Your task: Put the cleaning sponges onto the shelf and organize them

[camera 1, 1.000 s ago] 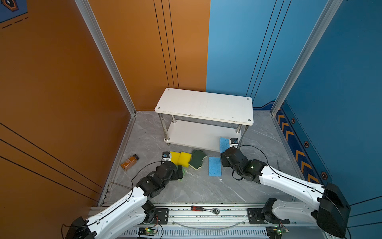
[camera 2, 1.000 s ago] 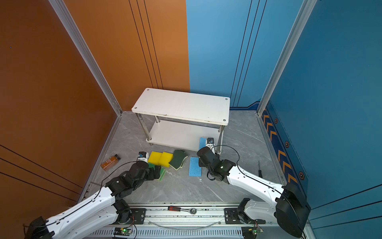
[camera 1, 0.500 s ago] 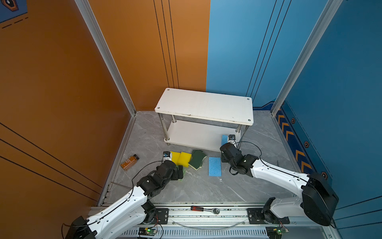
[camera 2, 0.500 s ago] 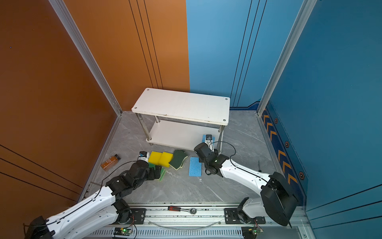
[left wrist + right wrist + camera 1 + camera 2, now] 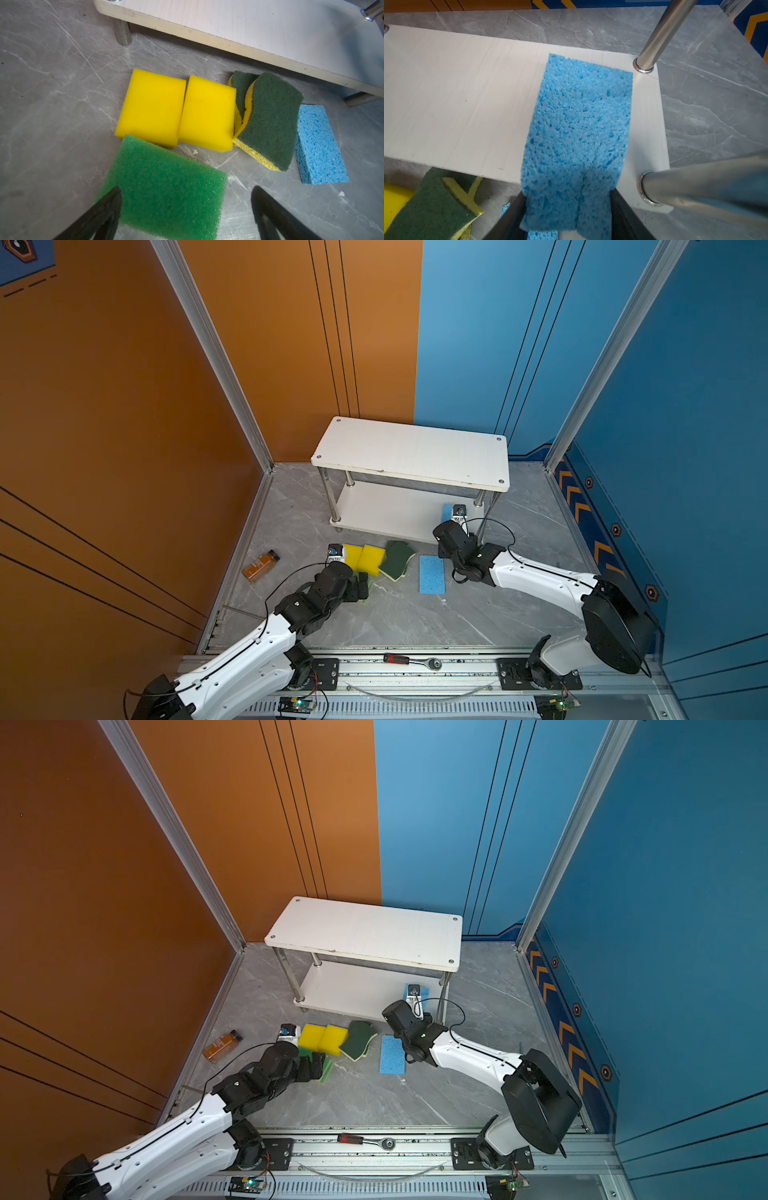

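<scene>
Foam fills the right jaws: they are about half open on the near end of a light blue sponge [image 5: 579, 128], creasing it, while the rest of the sponge stretches out over the lower board [image 5: 456, 99] of the shelf [image 5: 411, 454], close to the two metal posts [image 5: 660, 35] at that end. Whether it rests on the board or hangs just above it cannot be told. Behind them the right arm [image 5: 540, 576] lies low and long, reaching from its base at the front right to the shelf's front right corner, so that the jaws point in under the top board. The left jaws stand wide apart and hold nothing. In the left wrist view one finger [image 5: 104, 214] is over the near edge of a light green sponge [image 5: 164, 187] and the other over bare worktop [image 5: 52, 104] beside it. The left arm [image 5: 257, 651] slants in from the front left base, ending at the near side of the sponge cluster. Past the green sponge, two yellow blocks [image 5: 151, 108] [image 5: 207, 113] sit side by side and touching. Next to them two dark green wavy sponges [image 5: 272, 120] overlap, and a second blue sponge [image 5: 320, 145] lies flat on the worktop just in front of the shelf. A brown bottle [image 5: 261, 566] lies on its side near the left wall, well apart from the sponges, with any label too small to read. A red-handled ratchet [image 5: 411, 660] lies on the front rail between the arm bases.
</scene>
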You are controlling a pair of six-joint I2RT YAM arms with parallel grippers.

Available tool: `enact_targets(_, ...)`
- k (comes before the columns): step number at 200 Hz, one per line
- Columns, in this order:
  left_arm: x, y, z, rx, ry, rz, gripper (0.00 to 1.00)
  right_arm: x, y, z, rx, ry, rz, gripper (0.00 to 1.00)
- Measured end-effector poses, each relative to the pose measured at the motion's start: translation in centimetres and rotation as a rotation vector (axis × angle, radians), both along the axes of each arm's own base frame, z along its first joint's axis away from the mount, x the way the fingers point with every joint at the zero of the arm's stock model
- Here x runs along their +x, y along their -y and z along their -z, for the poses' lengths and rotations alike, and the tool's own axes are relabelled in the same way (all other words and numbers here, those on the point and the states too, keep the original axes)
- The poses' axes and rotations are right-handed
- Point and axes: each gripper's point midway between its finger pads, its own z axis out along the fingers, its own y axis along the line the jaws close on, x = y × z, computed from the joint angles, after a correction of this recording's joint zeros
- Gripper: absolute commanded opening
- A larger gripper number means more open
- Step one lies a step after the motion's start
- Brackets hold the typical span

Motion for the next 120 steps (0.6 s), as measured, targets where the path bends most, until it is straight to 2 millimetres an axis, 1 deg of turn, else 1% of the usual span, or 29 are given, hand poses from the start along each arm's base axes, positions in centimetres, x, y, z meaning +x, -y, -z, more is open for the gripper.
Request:
enact_targets(23, 0.1, -0.1, -0.3, -0.005, 0.010, -0.002, 0.98, 0.5, 0.1, 0.3, -0.019, -0.005, 0.008, 0.55)
enact_targets(67, 0.1, -0.2, -0.5, -0.012, 0.018, -0.007, 0.97, 1.2, 0.4, 0.3, -0.032, -0.001, 0.027, 0.56)
enact_targets(120, 0.1, -0.3, -0.5, -0.013, 0.015, -0.009, 0.98, 1.5, 0.7, 1.6, -0.067, -0.029, 0.030, 0.57)
